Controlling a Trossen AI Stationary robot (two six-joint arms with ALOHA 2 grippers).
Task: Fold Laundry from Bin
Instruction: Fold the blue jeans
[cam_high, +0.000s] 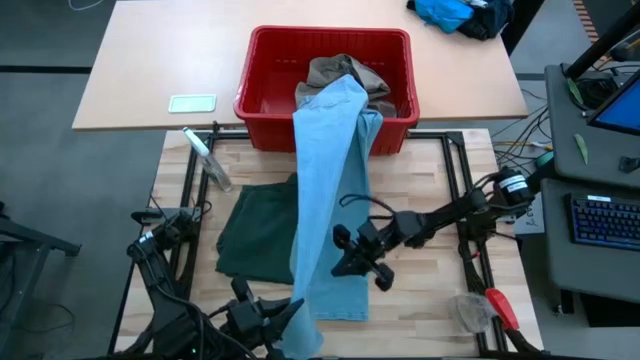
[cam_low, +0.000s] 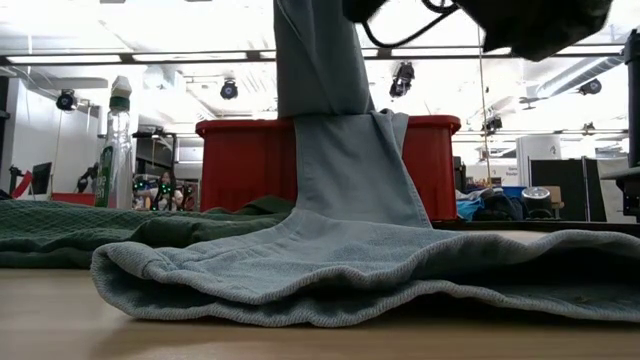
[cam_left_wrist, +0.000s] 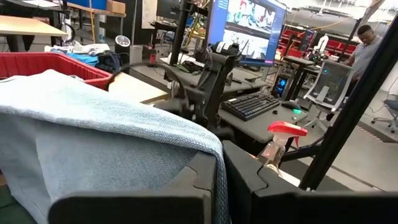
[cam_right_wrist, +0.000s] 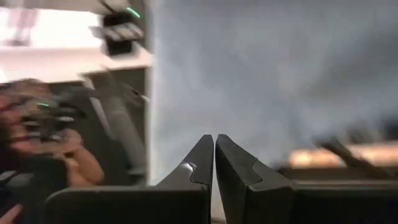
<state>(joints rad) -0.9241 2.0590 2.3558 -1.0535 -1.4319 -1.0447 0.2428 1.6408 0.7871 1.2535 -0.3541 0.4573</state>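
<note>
The red bin (cam_high: 262, 128) stands at the table's far side with a khaki piece (cam_high: 335, 72) inside. Light blue denim trousers (cam_high: 330, 170) run from the bin over its near rim toward the near edge, rising as a column in the low view (cam_low: 320, 60). Their lower folds (cam_low: 340, 270) lie on the table. Dark green shorts (cam_high: 255, 235) lie flat to their left. My left gripper (cam_high: 287, 318) is shut on the trousers at the near edge. My right gripper (cam_high: 345, 260) is shut beside the raised stretch, on its right side. My left gripper pinches an edge of the trousers (cam_left_wrist: 217, 163) between its two fingers, which point about level. Cloth drapes over one finger (cam_left_wrist: 155, 193). The trousers hang from the hold, with folds on the table and their far end over the bin's rim. My right gripper (cam_right_wrist: 214, 140) points at the denim with its fingers shut; I cannot tell whether it touches the cloth or has any between its fingers.
A clear spray bottle (cam_high: 208, 158) is at the table's left, and another with a red head (cam_high: 492, 308) at the near right corner. A bright blue cloth heap (cam_high: 455, 14) lies far right. A person (cam_left_wrist: 367, 43) shows in the room beyond.
</note>
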